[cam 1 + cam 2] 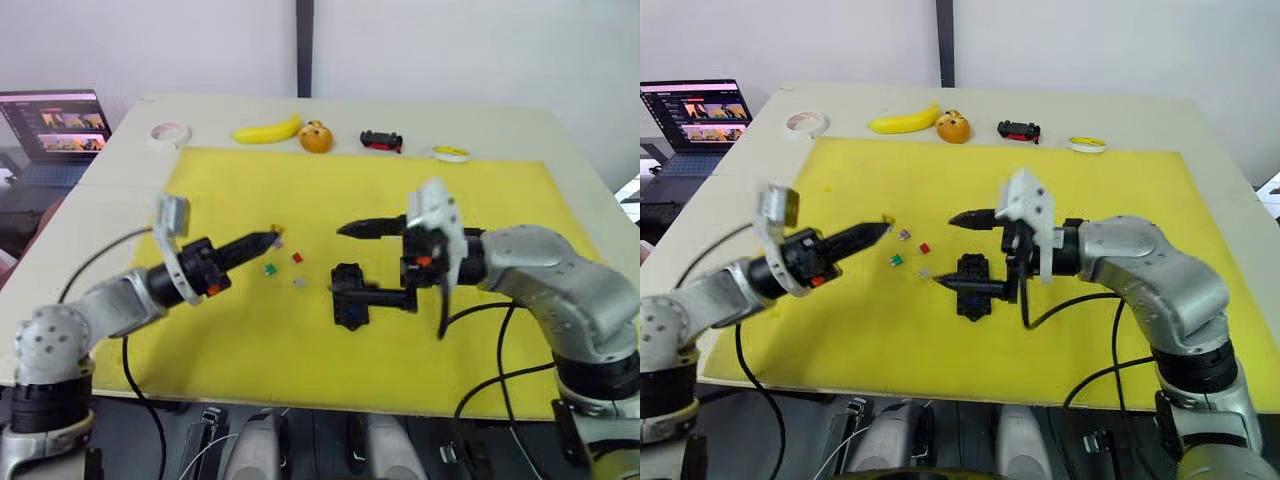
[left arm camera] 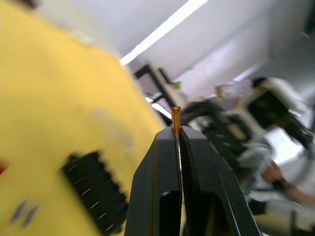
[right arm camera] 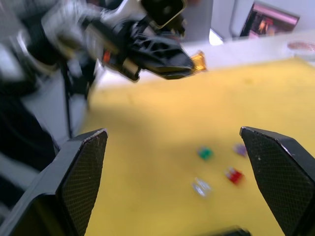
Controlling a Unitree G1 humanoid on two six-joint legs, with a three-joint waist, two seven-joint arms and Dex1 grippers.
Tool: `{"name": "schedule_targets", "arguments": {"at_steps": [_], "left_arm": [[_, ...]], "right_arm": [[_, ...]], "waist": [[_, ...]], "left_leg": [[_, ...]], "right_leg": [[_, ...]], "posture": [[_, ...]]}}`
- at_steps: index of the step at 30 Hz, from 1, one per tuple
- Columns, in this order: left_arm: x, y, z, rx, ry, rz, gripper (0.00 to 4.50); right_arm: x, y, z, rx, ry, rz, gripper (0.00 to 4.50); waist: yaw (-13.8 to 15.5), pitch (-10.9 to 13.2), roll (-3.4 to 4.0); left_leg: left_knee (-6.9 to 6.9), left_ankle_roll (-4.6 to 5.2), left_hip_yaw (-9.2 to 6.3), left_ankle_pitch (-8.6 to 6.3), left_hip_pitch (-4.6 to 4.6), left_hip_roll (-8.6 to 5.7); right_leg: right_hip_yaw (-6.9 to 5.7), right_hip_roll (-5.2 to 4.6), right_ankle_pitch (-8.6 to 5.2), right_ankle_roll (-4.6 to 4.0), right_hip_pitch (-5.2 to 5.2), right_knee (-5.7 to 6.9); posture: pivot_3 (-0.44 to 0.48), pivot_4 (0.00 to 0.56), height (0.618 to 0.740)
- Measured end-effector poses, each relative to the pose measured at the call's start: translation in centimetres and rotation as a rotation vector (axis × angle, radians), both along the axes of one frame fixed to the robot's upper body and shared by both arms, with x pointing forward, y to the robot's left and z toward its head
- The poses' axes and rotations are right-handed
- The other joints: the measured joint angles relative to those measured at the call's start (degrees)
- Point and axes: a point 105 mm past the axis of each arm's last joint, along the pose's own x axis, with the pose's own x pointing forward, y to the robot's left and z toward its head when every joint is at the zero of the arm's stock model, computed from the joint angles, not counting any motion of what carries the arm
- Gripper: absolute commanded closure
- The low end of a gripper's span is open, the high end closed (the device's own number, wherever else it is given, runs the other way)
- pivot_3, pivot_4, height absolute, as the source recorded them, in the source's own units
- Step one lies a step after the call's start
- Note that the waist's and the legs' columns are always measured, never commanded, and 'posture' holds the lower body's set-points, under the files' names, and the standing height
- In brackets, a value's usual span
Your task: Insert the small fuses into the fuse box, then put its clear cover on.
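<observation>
- Left eye view shows the fuse box [image 1: 349, 296] lying on the yellow mat [image 1: 250, 340], which covers most of the desk [image 1: 90, 210].
- Left wrist view shows rows of slots in the fuse box; whether any slot holds a fuse cannot be told.
- Four loose fuses lie on the mat just left of the fuse box: a green fuse [image 1: 269, 268], a red fuse [image 1: 297, 258], a grey fuse [image 1: 299, 283] and a purplish fuse [image 1: 904, 235].
- The left hand [image 1: 272, 238] hangs above the mat, left of the fuse box, its fingers pinched tight on an amber fuse [image 2: 175, 115] that sticks out from the tips.
- The right hand [image 1: 342, 260] hovers at the fuse box with its fingers spread wide and nothing between them; one finger reaches over the box.
- Well beyond the fuse box, along the far desk edge, sit a banana [image 1: 266, 131], an orange fruit [image 1: 316, 137], a toy car [image 1: 381, 141] and two tape rolls.
</observation>
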Motion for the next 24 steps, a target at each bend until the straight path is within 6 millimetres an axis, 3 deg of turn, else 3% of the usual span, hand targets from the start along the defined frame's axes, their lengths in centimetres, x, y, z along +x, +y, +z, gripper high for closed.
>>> {"name": "schedule_targets", "arguments": {"at_steps": [8,16,19,20,24], "left_arm": [[-0.9,-2.8,4.8,-0.034,-0.259,-0.14,4.45],[-0.2,-3.8,4.9,-0.059,-0.276,-0.171,4.45],[-0.2,-4.0,5.1,-0.067,-0.284,-0.179,4.5],[-0.2,-4.0,5.1,-0.068,-0.284,-0.182,4.5],[-0.2,-4.3,5.1,-0.076,-0.281,-0.192,4.5]], "right_arm": [[-0.6,0.6,6.6,0.392,0.145,0.08,0.0],[-0.5,1.7,7.0,0.464,0.243,0.07,0.0],[-0.3,1.8,6.8,0.475,0.255,0.057,0.74],[-0.3,1.9,6.6,0.471,0.261,0.057,1.17],[-0.2,2.2,6.3,0.469,0.273,0.044,1.17]], "waist": [[-0.1,0.0,0.03],[-0.1,0.0,0.03],[-0.1,0.0,0.03],[-0.1,0.0,0.03],[-0.1,0.0,0.03]], "left_leg": [[-0.01,0.03,0.02,-0.01,-0.01,0.02],[0.0,0.04,0.02,0.0,-0.09,0.05],[0.01,0.03,0.01,0.01,-0.09,0.06],[0.01,0.03,0.01,0.01,-0.09,0.06],[0.01,0.03,0.0,0.01,-0.1,0.06]], "right_leg": [[-0.03,0.3,0.11,0.17,-0.01,0.05],[0.0,0.4,0.2,0.33,-0.07,0.08],[0.01,0.4,0.2,0.34,-0.07,0.09],[0.02,0.4,0.2,0.34,-0.07,0.09],[0.02,0.4,0.2,0.34,-0.09,0.09]], "posture": [[0.0,0.15,0.737],[0.0,0.15,0.737],[0.0,0.15,0.737],[0.0,0.15,0.737],[0.0,0.15,0.737]]}}
